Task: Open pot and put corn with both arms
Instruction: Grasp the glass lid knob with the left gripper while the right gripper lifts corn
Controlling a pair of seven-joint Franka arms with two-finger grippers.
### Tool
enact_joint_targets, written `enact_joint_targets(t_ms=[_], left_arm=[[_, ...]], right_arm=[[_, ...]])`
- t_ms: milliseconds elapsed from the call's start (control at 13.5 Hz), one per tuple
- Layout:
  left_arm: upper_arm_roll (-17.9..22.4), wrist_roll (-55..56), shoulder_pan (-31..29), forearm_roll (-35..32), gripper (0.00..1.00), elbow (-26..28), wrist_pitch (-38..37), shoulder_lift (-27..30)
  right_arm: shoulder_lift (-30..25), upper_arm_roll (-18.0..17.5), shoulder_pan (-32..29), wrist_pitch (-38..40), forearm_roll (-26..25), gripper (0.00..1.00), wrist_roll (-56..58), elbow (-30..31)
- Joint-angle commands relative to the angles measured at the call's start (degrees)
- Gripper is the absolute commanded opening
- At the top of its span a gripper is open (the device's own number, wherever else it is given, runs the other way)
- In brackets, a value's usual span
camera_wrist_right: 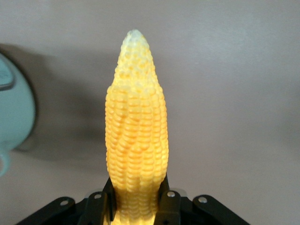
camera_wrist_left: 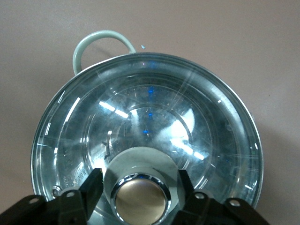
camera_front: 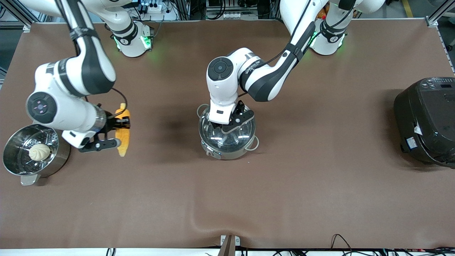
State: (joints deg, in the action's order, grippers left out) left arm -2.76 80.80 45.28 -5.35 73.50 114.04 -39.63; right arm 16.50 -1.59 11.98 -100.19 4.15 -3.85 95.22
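Note:
The pot (camera_front: 227, 142) stands mid-table with its glass lid (camera_wrist_left: 154, 108) on. The copper knob (camera_wrist_left: 140, 199) tops the lid, and one pale loop handle (camera_wrist_left: 101, 40) shows. My left gripper (camera_front: 233, 122) is down over the lid. It also shows in the left wrist view (camera_wrist_left: 139, 187), open, with its fingers (camera_wrist_left: 91, 187) on either side of the knob and a narrow gap on each side. My right gripper (camera_front: 119, 132) is shut on the corn (camera_front: 123, 142) beside the steamer pot. In the right wrist view it (camera_wrist_right: 136, 199) clamps the thick end of the corn (camera_wrist_right: 136, 122), pale tip pointing away.
A steel steamer pot (camera_front: 21, 167) holding a white bun (camera_front: 39, 152) stands at the right arm's end of the table. A large black cooker (camera_front: 426, 121) stands at the left arm's end. A pale rounded object (camera_wrist_right: 14, 117) shows at the edge of the right wrist view.

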Motion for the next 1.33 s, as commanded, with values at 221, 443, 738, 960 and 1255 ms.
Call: enact_joint_targets(t_ms=[221,443,738,960,1255], left_arm=[[-0.2,0.2,0.4,1.0,0.64,-1.2,-1.1,-0.5],[-0.2,0.1,0.4,1.2,0.57,-1.2,-1.0,-0.6],[-0.1,-5.0,0.3,1.0,0.00,-1.2,-1.1,0.4],[-0.1,-9.8,-1.5,1.4,0.00,-0.9,-2.0,3.2],[-0.1,-22.6,-7.1,4.6,0.00,-0.6,-9.3,11.3]], right_arm=[[1.1,0.6,4.2,2.2,0.9,0.07,-4.8,-3.4],[1.1,0.6,7.3,2.2,0.9,0.07,-9.5,-4.7],[1.1,0.5,8.9,2.2,1.6,0.07,-9.9,-5.7],[1.2,0.5,9.1,2.2,1.6,0.07,-10.8,-5.6],[1.4,0.5,9.0,1.7,4.5,0.07,-11.7,-5.6]])
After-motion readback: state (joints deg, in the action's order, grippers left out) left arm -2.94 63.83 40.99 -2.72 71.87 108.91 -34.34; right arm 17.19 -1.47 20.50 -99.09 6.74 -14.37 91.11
